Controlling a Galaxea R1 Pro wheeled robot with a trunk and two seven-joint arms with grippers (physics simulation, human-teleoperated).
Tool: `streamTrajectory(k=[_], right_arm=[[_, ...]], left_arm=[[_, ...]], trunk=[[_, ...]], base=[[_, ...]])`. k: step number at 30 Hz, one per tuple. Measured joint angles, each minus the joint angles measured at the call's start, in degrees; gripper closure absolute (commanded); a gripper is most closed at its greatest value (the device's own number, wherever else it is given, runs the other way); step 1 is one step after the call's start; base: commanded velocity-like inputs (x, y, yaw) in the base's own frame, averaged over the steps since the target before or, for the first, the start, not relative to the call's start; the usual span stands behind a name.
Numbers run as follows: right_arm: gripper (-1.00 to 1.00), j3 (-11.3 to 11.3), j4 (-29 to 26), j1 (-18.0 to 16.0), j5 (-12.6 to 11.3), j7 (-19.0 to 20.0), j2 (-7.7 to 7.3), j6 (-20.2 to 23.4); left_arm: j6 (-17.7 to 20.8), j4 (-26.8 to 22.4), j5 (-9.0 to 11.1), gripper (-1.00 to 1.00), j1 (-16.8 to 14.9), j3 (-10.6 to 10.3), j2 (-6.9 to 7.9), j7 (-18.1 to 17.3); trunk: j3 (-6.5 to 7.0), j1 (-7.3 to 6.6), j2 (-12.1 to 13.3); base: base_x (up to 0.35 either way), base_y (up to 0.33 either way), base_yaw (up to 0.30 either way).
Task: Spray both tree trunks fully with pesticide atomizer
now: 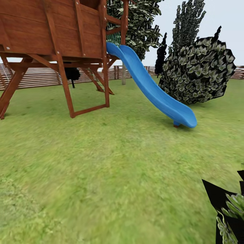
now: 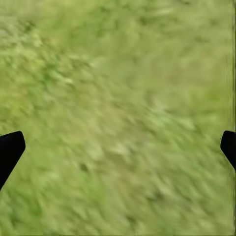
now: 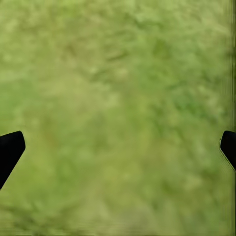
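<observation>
The pesticide atomizer and the paved floor are out of view. Far off behind the play tower stands one tree, with a thin pale trunk [image 1: 123,75] and dark jagged foliage [image 1: 142,23] above it. A second tall dark tree [image 1: 188,23] rises behind the big bush. In the left wrist view my left gripper [image 2: 118,147] is open over blurred grass, its black fingertips [image 2: 10,150] far apart with nothing between them. My right gripper [image 3: 118,147] is open in the same way above the lawn.
A reddish wooden play tower [image 1: 57,40] on slanted legs stands ahead left, with a blue slide [image 1: 152,88] running down to the grass. A round dark bush [image 1: 200,71] sits right of the slide. Dark foliage [image 1: 230,210] juts in close by. A slat fence [image 1: 37,77] closes the lawn [image 1: 112,162].
</observation>
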Motion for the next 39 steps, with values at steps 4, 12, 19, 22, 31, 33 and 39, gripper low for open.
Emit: streamTrajectory(k=[4,12,19,22,31,33,39], right_arm=[[-1.00,0.0,0.0,0.0,0.0,0.0,0.00,0.0],[-1.00,0.0,0.0,0.0,0.0,0.0,0.00,0.0],[-1.00,0.0,0.0,0.0,0.0,0.0,0.00,0.0],[-1.00,0.0,0.0,0.0,0.0,0.0,0.00,0.0],[-1.00,-0.1,0.0,0.0,0.0,0.0,0.00,0.0],[-1.00,-0.1,0.0,0.0,0.0,0.0,0.00,0.0],[-1.00,-0.1,0.0,0.0,0.0,0.0,0.00,0.0]], left_arm=[[0.0,0.0,0.0,-1.00,0.0,0.0,-0.01,0.0],[0.0,0.0,0.0,-1.00,0.0,0.0,-0.05,0.0],[0.0,0.0,0.0,-1.00,0.0,0.0,-0.05,0.0],[0.0,0.0,0.0,-1.00,0.0,0.0,-0.05,0.0],[0.0,0.0,0.0,-1.00,0.0,0.0,-0.05,0.0],[0.0,0.0,0.0,-1.00,0.0,0.0,-0.05,0.0],[0.0,0.0,0.0,-1.00,0.0,0.0,-0.05,0.0]], trunk=[[0.00,0.00,0.0],[0.00,0.00,0.0],[0.00,0.00,0.0],[0.00,0.00,0.0],[0.00,0.00,0.0],[0.00,0.00,0.0],[0.00,0.00,0.0]], base=[[0.339,0.000,-0.293],[0.339,0.000,-0.205],[0.339,0.000,-0.009],[0.339,0.000,-0.001],[0.339,0.000,0.000],[0.339,0.024,0.000],[0.339,0.062,0.000]])
